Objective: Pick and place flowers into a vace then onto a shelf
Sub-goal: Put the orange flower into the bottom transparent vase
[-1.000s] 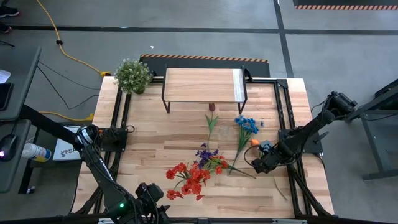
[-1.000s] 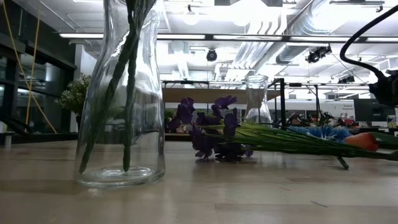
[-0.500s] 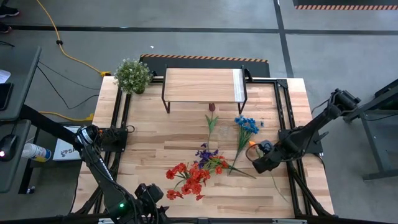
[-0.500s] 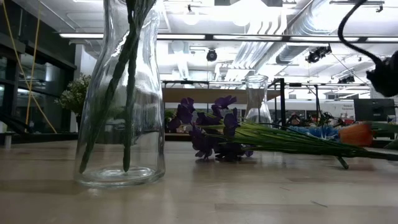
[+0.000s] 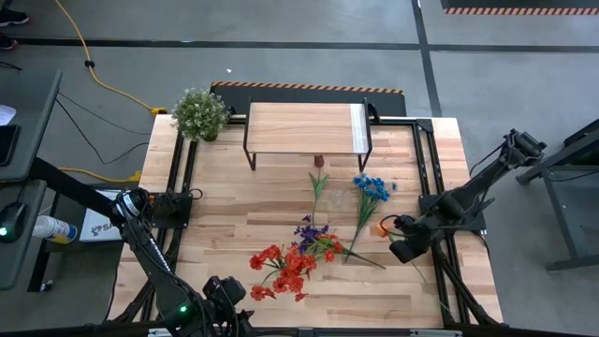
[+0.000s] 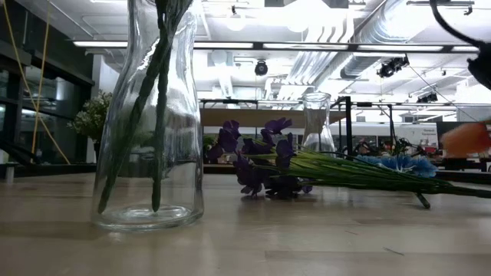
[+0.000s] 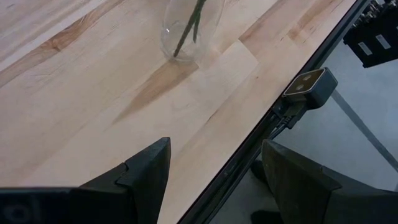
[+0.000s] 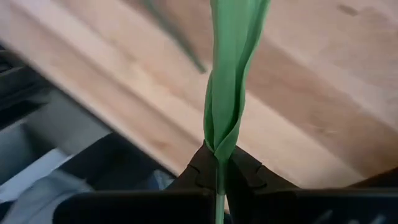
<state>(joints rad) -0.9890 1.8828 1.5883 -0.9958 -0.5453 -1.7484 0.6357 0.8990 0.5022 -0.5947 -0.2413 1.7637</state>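
Since a second ago the right gripper (image 5: 401, 240) has lifted the orange-bloomed flower (image 6: 469, 138) off the table toward the right edge, pinched shut on its green stem (image 8: 229, 93). Nearest the low camera, a clear glass vase (image 6: 150, 115) already holds green stems. The left gripper (image 7: 211, 180) waits at the near edge, jaws apart and empty. Purple, blue (image 5: 372, 187) and maroon flowers (image 5: 318, 162) lie on the planks. The wood-topped black-legged shelf (image 5: 304, 127) beyond holds nothing; most work remains.
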